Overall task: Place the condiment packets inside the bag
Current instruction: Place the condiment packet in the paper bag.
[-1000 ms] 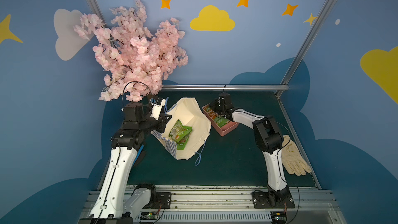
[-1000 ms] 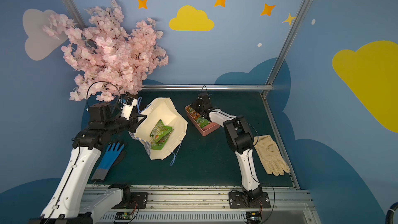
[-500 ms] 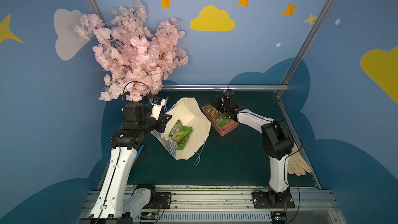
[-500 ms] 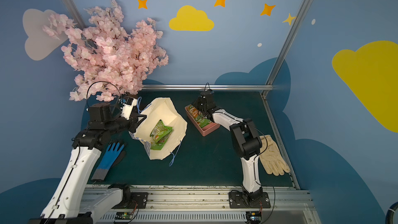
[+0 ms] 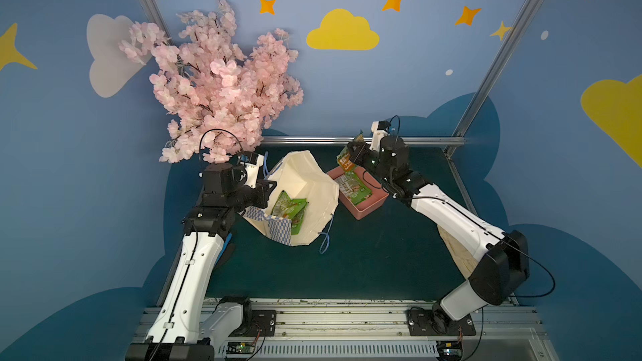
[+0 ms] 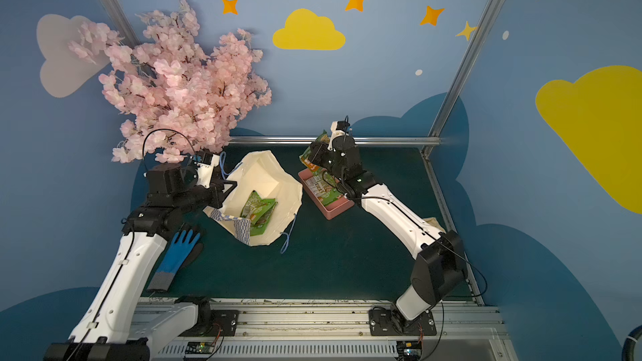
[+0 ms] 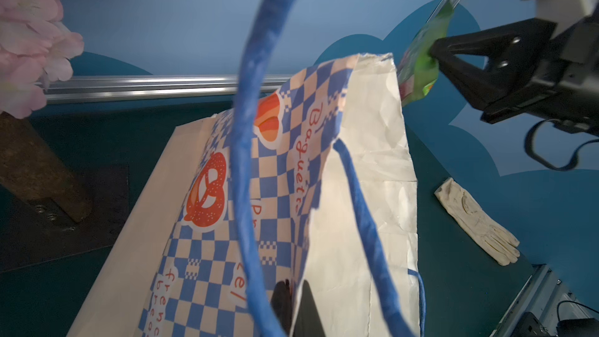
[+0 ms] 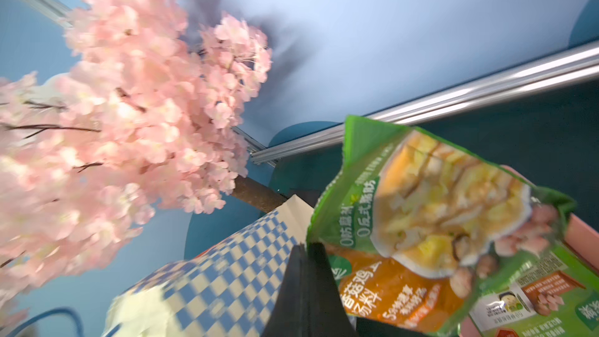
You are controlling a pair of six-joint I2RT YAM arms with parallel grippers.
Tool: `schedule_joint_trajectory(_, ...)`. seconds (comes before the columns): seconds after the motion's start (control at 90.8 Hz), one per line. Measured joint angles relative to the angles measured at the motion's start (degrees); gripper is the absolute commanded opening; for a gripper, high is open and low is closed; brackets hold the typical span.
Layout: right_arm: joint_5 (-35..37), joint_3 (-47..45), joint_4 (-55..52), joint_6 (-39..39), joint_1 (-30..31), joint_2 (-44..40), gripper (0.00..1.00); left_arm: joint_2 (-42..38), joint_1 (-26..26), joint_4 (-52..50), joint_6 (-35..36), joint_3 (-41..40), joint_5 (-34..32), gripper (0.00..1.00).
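Your right gripper (image 5: 355,155) clenches a glossy green packet (image 5: 344,163) (food photo, orange band), now lifted off the pink tray (image 5: 369,209); left gripper (image 5: 265,189) apparently still pinches the bag (image 5: 312,182) rim.

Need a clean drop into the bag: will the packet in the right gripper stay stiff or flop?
Probably floppy: the packet curves where the right gripper pinches one edge. Likely light, as that pinch carries it. Glossy foil might slip.

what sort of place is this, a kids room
Probably a decorated robot test cell, not a real room: a left arm and right arm bolted to a metal rail, aluminium frame posts, blue walls painted with clouds and stars, a blossom tree.
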Motion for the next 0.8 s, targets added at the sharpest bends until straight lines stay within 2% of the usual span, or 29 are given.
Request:
schedule_joint_trajectory(0.154,1.6,2.3,-4.0,-4.9,3.6,-4.5,0.0,1.1,-2.4,1.3,-2.3,0.0,-1.4,0.03)
schedule_joint_trajectory(0.341,2.5,5.9,-6.9,-9.5,9.4,-6.1,0.0,1.2,-5.2,2.4,-3.9,0.0,-2.5,0.03)
schedule_joint_trajectory(0.804,6.3,5.2,-6.9,-17.8,23.7,-5.7,0.0,2.0,-6.0,3.8,-5.2,0.0,-3.4,0.03)
